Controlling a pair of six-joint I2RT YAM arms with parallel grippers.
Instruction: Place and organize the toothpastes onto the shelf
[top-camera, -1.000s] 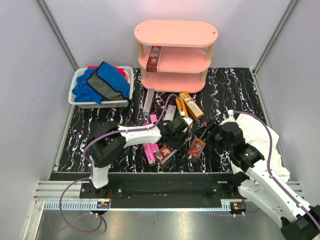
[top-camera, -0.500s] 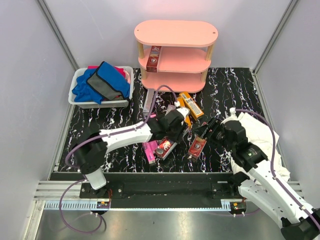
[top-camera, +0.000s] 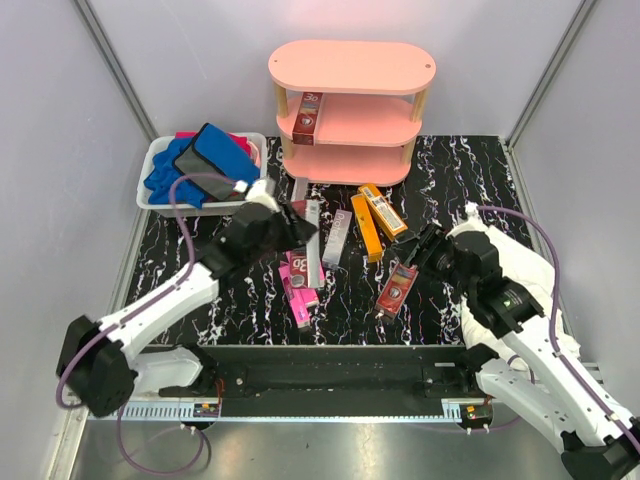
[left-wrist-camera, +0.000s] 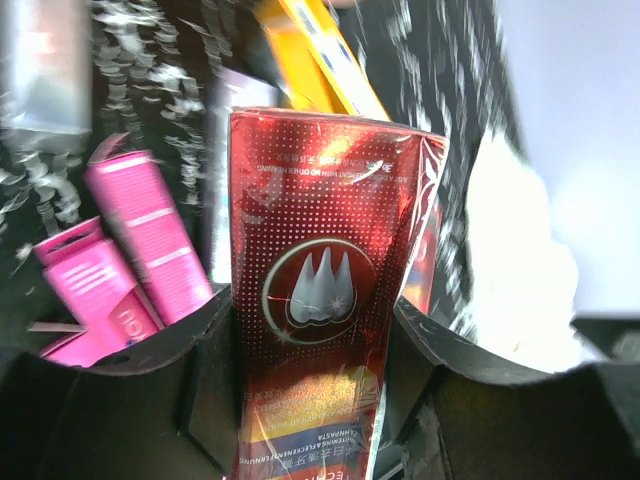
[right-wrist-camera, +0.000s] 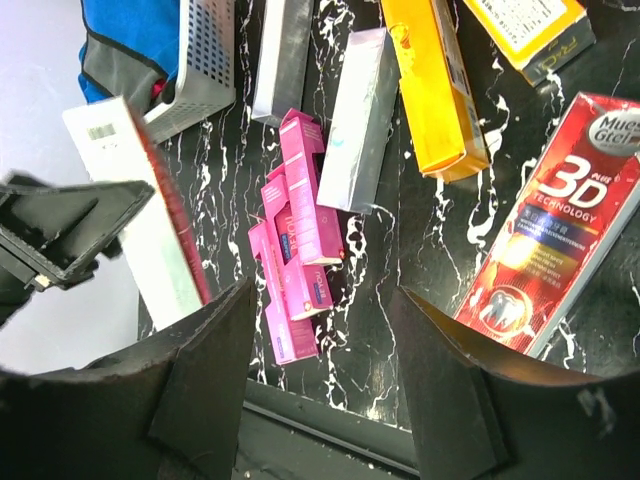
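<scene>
Carry step: left gripper (left-wrist-camera: 312, 350) clenched on a dark red white-printed cardboard toothpaste box (left-wrist-camera: 325, 230) held above the loose bright pink boxes (top-camera: 300, 300), right gripper (top-camera: 424, 252) released and empty; next move likely needs a forward reach to the salmon-pink three-tier oval shelf (top-camera: 350, 65).

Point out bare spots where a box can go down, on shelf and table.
The shelf's top board is bare; the middle board is free right of its box. On the table, the back right corner between shelf and wall is open. The middle, with pink boxes and orange boxes, is crowded. The left pincer holds a red box.
</scene>
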